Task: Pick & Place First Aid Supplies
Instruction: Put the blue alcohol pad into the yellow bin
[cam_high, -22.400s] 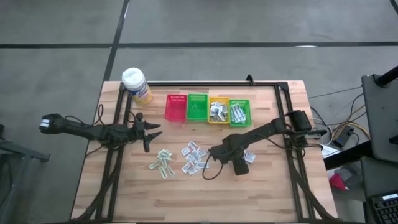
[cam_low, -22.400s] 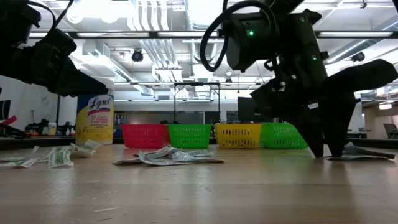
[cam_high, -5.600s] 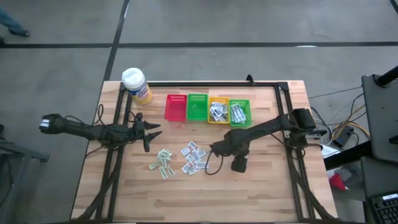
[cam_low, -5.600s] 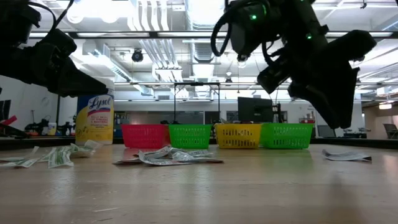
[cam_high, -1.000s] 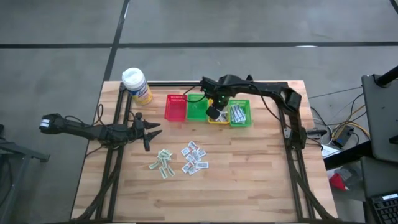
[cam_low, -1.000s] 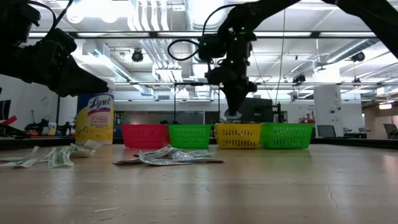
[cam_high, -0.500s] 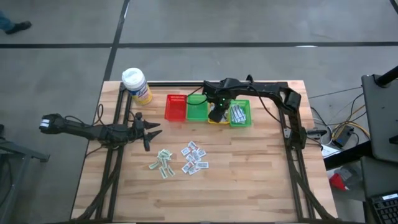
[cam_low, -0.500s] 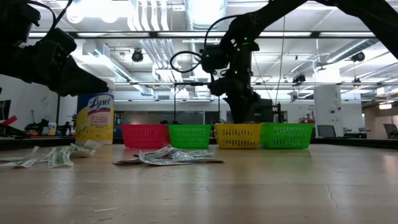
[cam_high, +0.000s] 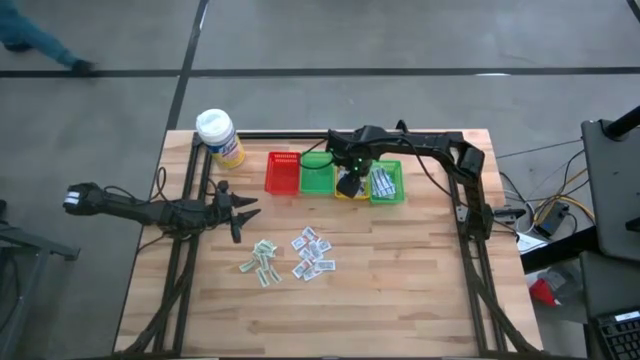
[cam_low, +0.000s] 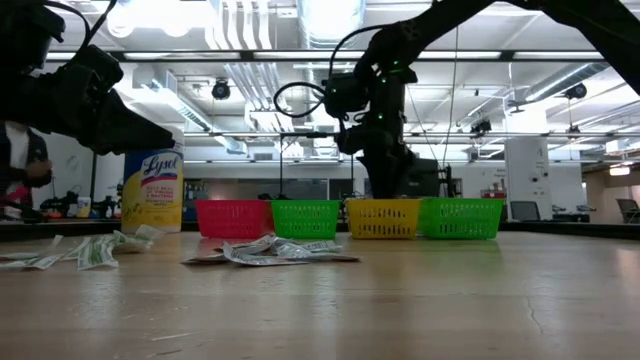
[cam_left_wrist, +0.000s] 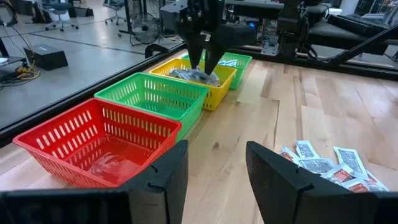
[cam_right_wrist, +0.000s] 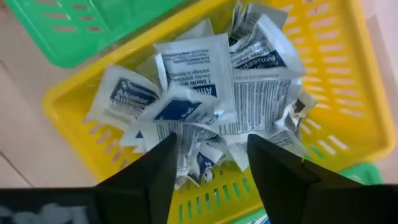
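Yellow basket (cam_right_wrist: 348, 99) packets (cam_right_wrist: 205, 93) partly hidden beneath spread right hand (cam_right_wrist: 208, 163); left hand (cam_left_wrist: 214, 165) spread, idle.

"Lysol" on the yellow bottle (cam_low: 152, 190); packet print partly legible.

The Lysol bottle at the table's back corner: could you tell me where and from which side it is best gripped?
Probably around the yellow body of the Lysol bottle, below the white cap, coming in level from the table's open middle: it stands upright and round.
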